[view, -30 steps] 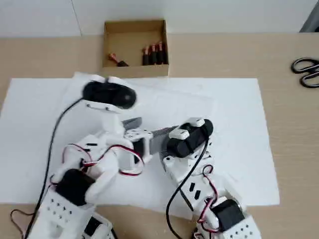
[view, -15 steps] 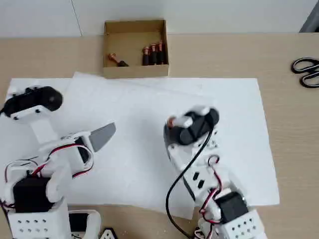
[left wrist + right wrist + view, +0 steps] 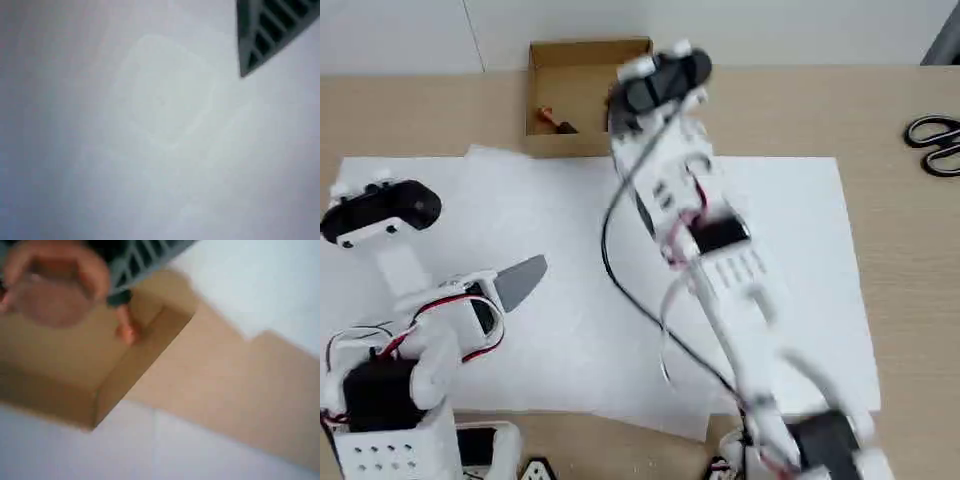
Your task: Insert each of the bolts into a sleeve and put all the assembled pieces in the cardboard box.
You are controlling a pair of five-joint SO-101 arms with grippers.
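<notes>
Right end effector: holding a bolt piece over the cardboard box.
Risk: dropped crooked, it might bounce out.

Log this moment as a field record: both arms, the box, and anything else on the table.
left claw: low over the white paper, well away from the box
right claw: above the cardboard box, apparently shut on a copper piece, which is blurred
box contents: one loose piece on the floor; the arm covers the rest
scissors: on the bare table, off the paper
</notes>
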